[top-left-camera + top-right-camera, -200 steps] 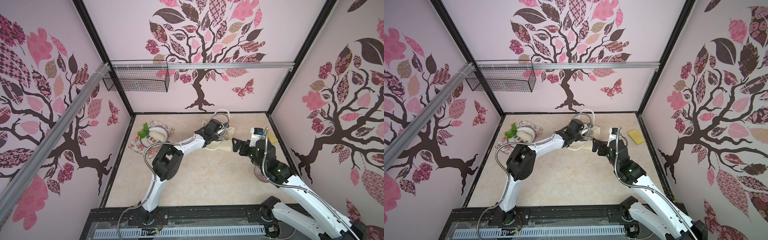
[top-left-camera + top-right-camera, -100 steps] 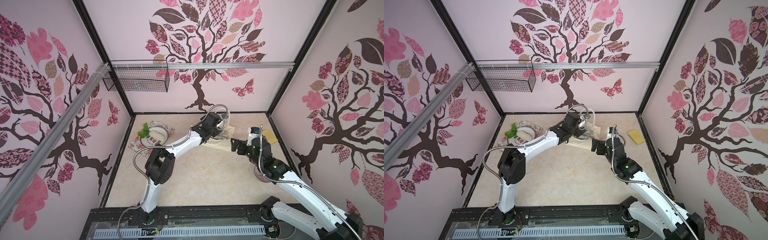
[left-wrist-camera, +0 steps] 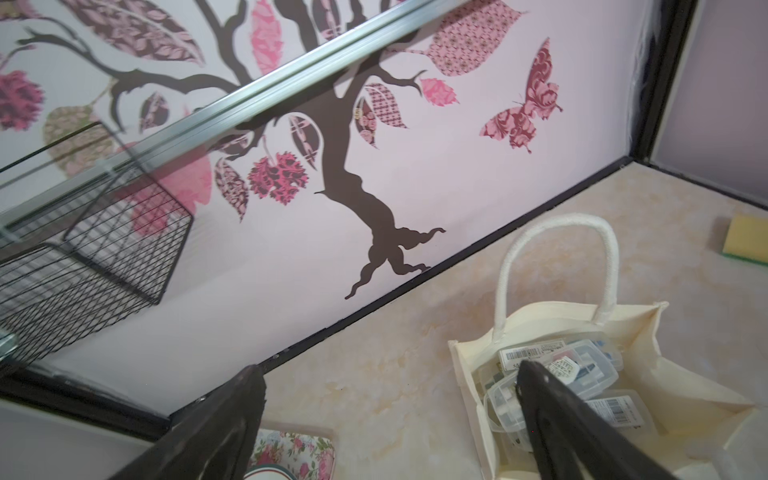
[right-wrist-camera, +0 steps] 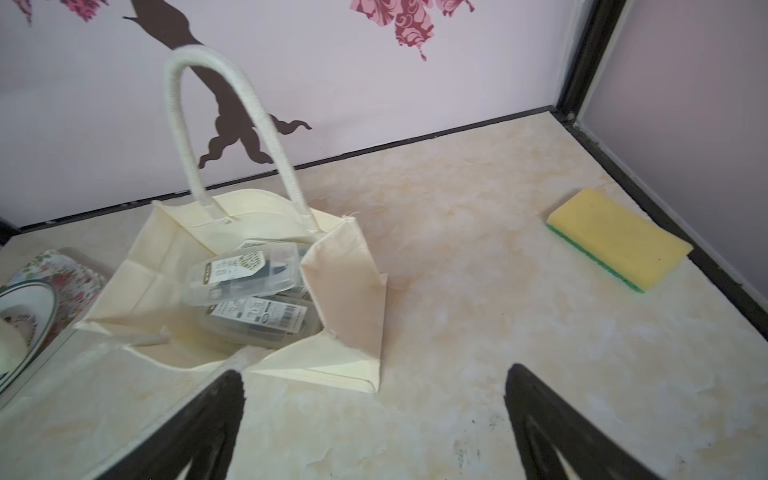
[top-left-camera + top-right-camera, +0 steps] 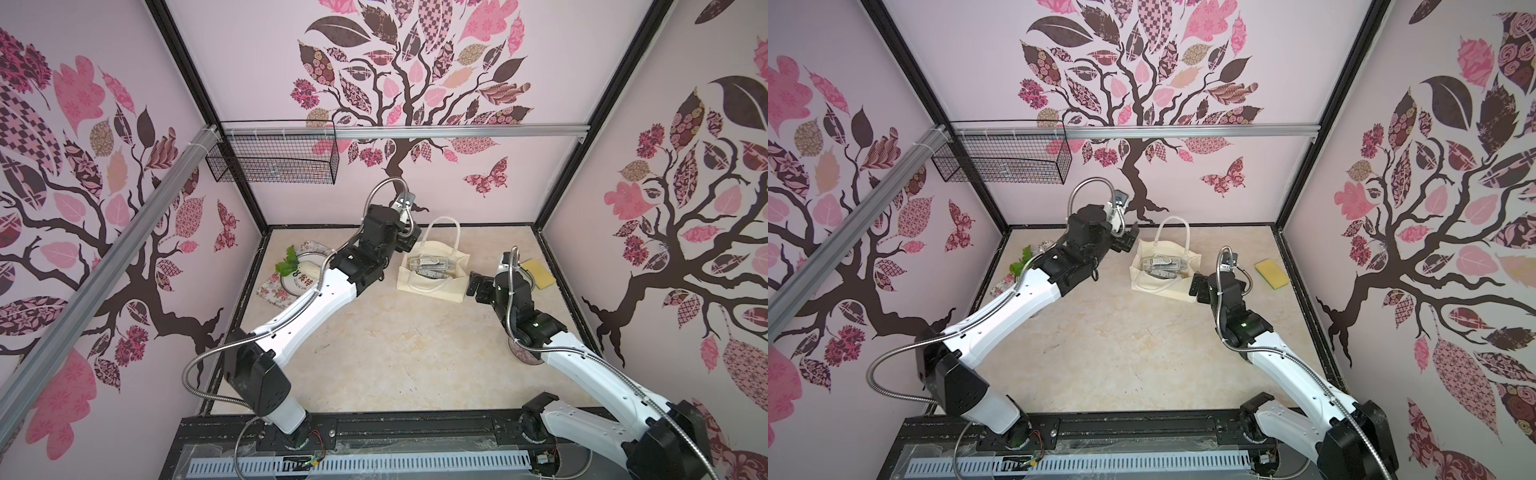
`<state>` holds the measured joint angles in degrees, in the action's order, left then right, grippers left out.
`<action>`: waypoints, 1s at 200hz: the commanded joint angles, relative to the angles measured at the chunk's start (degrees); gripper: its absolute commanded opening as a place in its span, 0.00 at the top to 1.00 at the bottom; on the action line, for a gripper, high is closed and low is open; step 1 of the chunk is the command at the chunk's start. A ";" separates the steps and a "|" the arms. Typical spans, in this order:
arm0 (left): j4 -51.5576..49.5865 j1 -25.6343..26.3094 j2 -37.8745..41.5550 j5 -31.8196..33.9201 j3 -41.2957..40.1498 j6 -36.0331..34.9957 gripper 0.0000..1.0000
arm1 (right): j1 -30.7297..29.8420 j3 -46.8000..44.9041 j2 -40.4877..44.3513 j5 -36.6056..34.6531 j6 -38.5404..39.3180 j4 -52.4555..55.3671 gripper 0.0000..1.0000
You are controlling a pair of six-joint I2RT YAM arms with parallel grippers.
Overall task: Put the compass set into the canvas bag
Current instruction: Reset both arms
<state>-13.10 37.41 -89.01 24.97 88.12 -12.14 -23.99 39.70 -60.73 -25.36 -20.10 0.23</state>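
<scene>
The cream canvas bag (image 5: 432,291) (image 5: 1163,291) stands open at the back of the floor, one handle upright. Clear plastic compass set cases (image 5: 428,262) (image 5: 1160,262) lie inside it, stacked loosely. The right wrist view looks down into the bag (image 4: 349,291) onto the cases (image 4: 245,270). My left gripper (image 5: 403,241) (image 5: 1126,240) hovers open and holding nothing beside the bag's left edge. In the left wrist view its jaws (image 3: 386,374) stand wide, with the cases (image 3: 561,361) behind one finger. My right gripper (image 5: 478,284) (image 5: 1198,286) (image 4: 374,374) is open just off the bag's right front corner.
A yellow sponge (image 5: 538,272) (image 4: 619,241) lies near the right wall. A floral tray (image 5: 270,289) with a plate and a green leaf sits at the left. A black wire basket (image 5: 270,158) hangs on the back rail. A pink round object (image 5: 523,357) lies under the right arm.
The left gripper opened over the bag, let go of a compass set case that now lies inside, and drew up and to the left. The right gripper hardly moved.
</scene>
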 commanded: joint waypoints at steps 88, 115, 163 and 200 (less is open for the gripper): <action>5.45 -14.66 25.44 20.77 -40.35 13.54 0.03 | 14.15 -9.08 -16.10 -3.33 6.07 -27.11 0.00; 12.68 -23.19 23.60 17.90 -47.15 19.06 0.03 | 15.96 -11.13 -18.62 -0.68 9.23 -37.99 0.00; 31.86 -30.61 15.08 15.39 -55.96 16.35 0.03 | 16.04 -12.47 -22.36 -4.93 15.96 -41.01 0.00; 43.34 -32.76 7.22 6.81 -59.11 14.99 0.03 | 16.17 -19.99 -28.35 0.75 17.82 -62.76 0.00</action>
<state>19.53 5.34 -78.24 38.17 30.41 3.03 -8.05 23.27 -85.03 -27.03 -5.39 -47.03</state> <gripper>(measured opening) 0.973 0.997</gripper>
